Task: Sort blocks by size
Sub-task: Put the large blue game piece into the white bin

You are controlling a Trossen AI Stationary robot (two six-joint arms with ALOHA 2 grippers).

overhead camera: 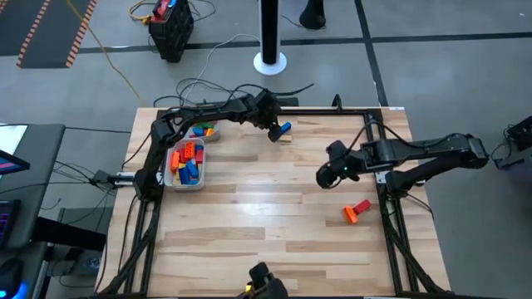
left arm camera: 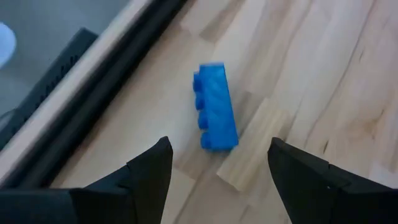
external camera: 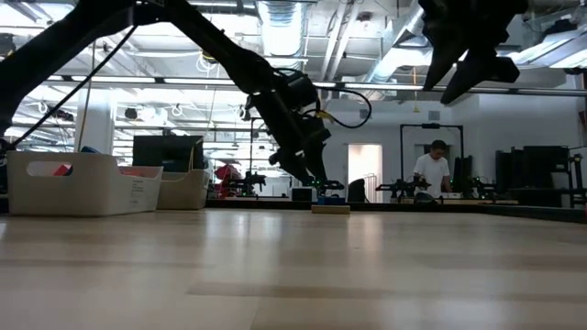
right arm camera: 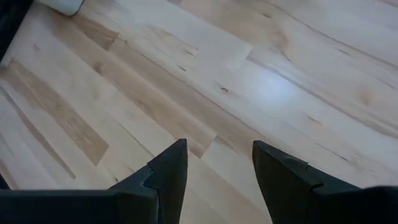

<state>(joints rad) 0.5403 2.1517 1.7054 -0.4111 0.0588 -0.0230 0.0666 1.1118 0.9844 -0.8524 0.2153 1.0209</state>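
we take the near tray (overhead camera: 184,182), the white one by the table's left edge, as our landmark. it holds a heap of red, orange and blue blocks (overhead camera: 187,162). a second tray (overhead camera: 204,131) sits just behind it, toward the far edge, with a few more blocks inside.

to the right of the near tray and closer to the far edge, the left gripper (overhead camera: 275,131) hangs over a blue block (left arm camera: 215,107). its fingers (left arm camera: 152,174) stand spread, one to each side of the block, and we see bare wood between them and it. the block lies on its side near the dark rail (left arm camera: 93,93) along the far edge.

farther right from the near tray, the right gripper (overhead camera: 328,174) is raised above bare wood, its fingers (right arm camera: 168,171) apart with nothing between them. on the near side of it, close to the right edge, lie a red block (overhead camera: 362,206) and an orange block (overhead camera: 351,216), touching.

between the near tray and the right gripper the boards (overhead camera: 258,208) lie open.
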